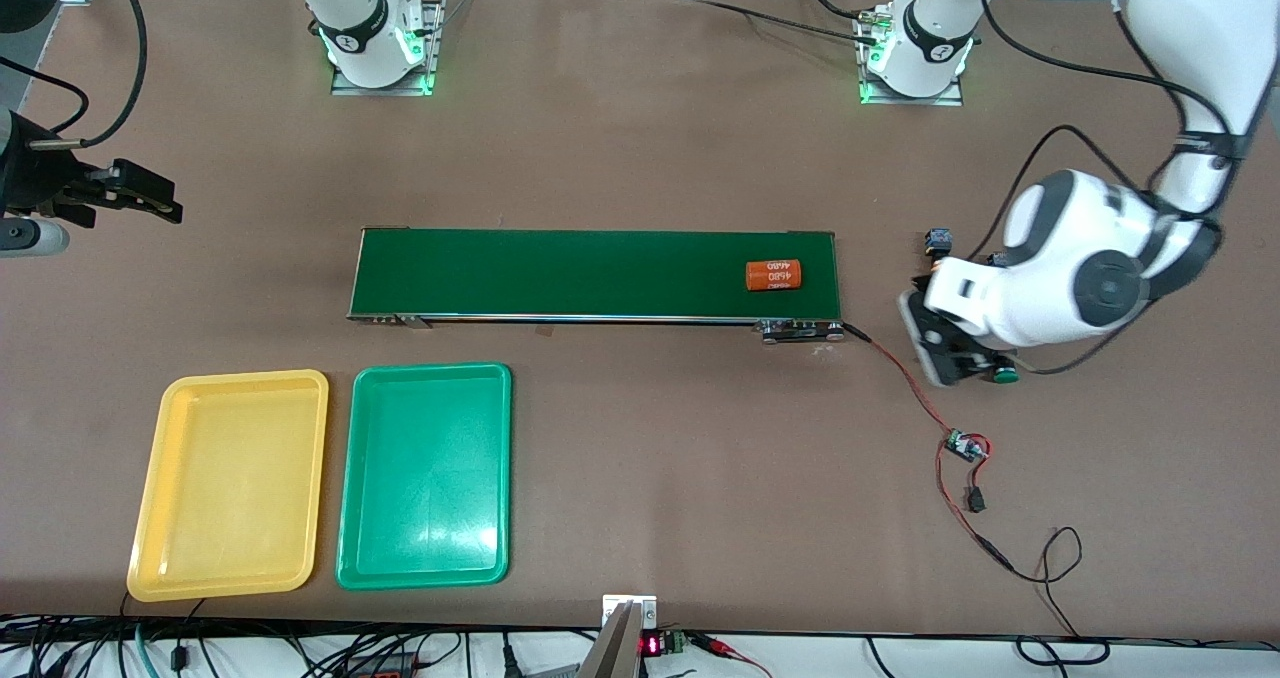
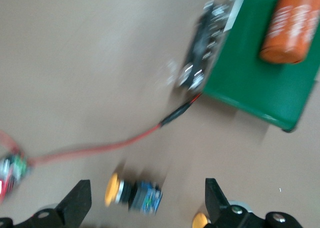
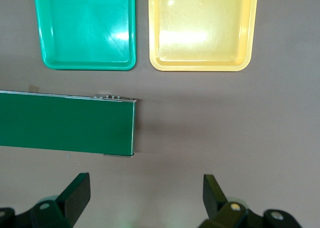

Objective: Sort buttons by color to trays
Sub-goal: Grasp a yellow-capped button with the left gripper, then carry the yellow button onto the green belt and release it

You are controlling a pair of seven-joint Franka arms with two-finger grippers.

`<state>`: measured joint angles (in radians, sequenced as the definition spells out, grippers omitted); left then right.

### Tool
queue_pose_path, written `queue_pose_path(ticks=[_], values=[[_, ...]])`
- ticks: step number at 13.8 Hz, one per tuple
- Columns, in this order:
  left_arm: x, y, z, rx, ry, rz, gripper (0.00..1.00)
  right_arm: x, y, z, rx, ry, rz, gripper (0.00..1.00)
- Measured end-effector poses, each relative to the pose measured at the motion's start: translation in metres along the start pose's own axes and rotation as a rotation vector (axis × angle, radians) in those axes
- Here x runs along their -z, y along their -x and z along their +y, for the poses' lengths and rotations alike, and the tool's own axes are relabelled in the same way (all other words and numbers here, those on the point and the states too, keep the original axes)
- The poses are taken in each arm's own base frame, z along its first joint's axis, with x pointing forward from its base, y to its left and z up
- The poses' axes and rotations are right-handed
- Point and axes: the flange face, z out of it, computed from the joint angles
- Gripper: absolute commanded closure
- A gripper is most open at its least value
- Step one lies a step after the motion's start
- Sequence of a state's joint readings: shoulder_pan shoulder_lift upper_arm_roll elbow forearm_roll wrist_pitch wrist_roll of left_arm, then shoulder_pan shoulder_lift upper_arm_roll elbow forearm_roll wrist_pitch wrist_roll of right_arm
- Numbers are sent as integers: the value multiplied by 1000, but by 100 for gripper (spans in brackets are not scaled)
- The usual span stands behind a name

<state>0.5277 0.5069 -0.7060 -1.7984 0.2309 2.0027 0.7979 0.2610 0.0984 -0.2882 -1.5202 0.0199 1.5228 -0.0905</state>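
Buttons, small push-switches with black-and-blue square bodies and round caps, lie clustered on the brown table past the left arm's end of the long dark-green conveyor belt [image 1: 596, 273]. One yellow-capped button [image 2: 132, 194] lies on its side between the spread fingers of the left gripper [image 2: 148, 200], which is moving fast, still well above the table, gripping nothing; a green-capped button [image 1: 1005, 375] peeks out beside the wrist. The right gripper [image 3: 146, 200] waits open and empty over the bare table near the belt's other end. Both the shallow yellow plastic tray [image 1: 231, 484] and the green plastic tray [image 1: 425, 475] look empty. A likely slip: the tipped button may roll or squirt sideways as the jaws close, or a finger may nudge its neighbour. The orange cylinder [image 1: 774, 275] on the belt is not part of the sort.
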Motion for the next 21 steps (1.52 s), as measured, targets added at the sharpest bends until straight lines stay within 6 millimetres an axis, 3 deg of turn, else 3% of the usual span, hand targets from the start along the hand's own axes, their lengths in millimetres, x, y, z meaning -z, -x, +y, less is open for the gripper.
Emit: queue_pose_path(ticks=[3,11,16,19,20,21], values=[[-12,28,-16,266,25,-15,0,0,0,0,0,0,0,0],[-70,52,-12,903,2,-153,0,0,0,0,0,0,1,0],[-96,52,-16,939,-27,-121,0,0,0,0,0,0,4,0],[-133,58,-2,933,-19,-27,0,0,-1,0,0,0,4,0],[-139,60,2,931,-16,-21,6,0,-1,0,0,0,4,0],[-141,61,2,930,-18,-16,41,0,-1,0,0,0,4,0]])
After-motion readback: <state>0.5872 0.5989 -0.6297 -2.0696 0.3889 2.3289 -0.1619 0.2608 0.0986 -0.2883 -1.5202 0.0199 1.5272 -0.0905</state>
